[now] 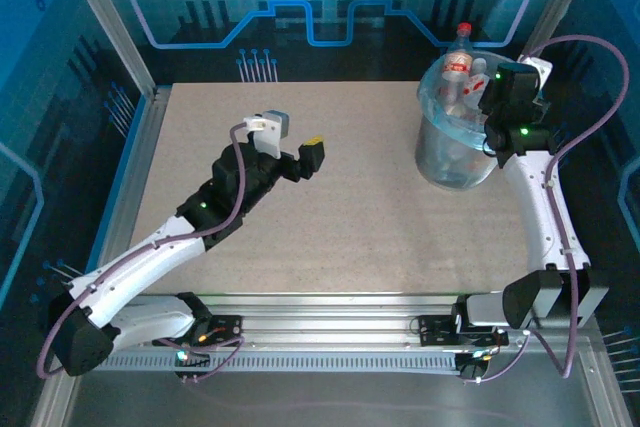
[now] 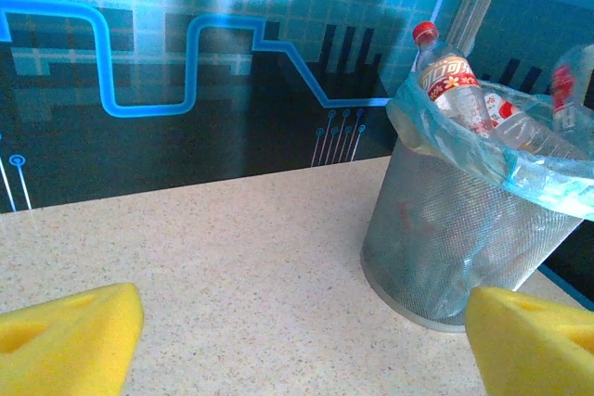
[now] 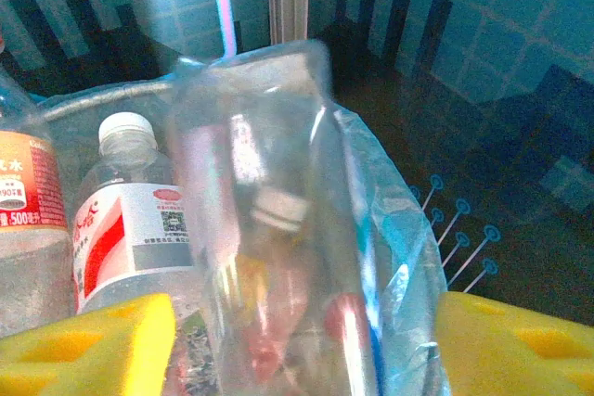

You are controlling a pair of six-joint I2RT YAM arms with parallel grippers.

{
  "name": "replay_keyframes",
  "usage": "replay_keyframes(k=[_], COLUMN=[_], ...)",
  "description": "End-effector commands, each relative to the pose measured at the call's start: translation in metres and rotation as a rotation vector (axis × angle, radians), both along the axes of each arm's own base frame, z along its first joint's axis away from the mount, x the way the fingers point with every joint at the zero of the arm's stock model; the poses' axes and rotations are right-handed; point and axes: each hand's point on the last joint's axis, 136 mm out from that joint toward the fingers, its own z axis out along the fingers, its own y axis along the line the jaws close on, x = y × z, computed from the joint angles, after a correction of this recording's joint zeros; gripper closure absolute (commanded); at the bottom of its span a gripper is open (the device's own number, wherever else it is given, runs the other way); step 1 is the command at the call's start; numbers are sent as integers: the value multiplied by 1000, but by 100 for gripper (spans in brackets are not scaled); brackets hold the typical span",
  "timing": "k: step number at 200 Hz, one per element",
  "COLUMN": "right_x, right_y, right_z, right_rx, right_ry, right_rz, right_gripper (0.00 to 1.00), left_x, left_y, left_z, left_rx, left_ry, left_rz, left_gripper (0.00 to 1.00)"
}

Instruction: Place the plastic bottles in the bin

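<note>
The bin (image 1: 455,162) stands at the table's back right, lined with a light-blue bag (image 3: 399,266), and holds several plastic bottles. A red-capped bottle (image 1: 459,52) sticks up above its rim. My right gripper (image 1: 490,97) hovers over the bin's right rim. Its yellow fingers (image 3: 102,345) stand apart, and a blurred clear bottle (image 3: 269,229) hangs between them with a gap on its right side. A white-capped bottle (image 3: 130,220) stands just left of it. Over the table's middle, my left gripper (image 1: 310,157) is open, with bare table between its yellow pads (image 2: 65,336).
In the left wrist view the mesh bin (image 2: 445,238) stands ahead on the right, with the red-capped bottle (image 2: 450,81) leaning out. A blue patterned wall (image 1: 320,7) closes the back, and metal rails (image 1: 135,177) run along the table's sides.
</note>
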Motion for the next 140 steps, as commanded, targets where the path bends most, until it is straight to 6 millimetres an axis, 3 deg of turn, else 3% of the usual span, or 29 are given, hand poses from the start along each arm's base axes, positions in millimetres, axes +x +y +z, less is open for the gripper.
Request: replay_keyframes(k=[1,30,75,103,140], right_x=[-2,-2,-2,-10,-24], right_y=[-9,-16,-15,-7,-6], right_z=[-3,-15,-16,-4,9], right_rx=[52,90,101,123,115], right_ry=[-27,-68,-67,-81,-131], right_rz=[-36,-62,-60,-35,-55], right_gripper=[24,27,20,17,15], left_x=[2,8,11,11,19], left_y=[-1,-1,-3,1,18], left_z=[9,7,-1,-6,-30], left_rx=[-48,-43,-54,-53,-64], left_ry=[0,15,49,71,149], left_rz=[-3,11,15,36,126], left_gripper=[9,9,9,9,9])
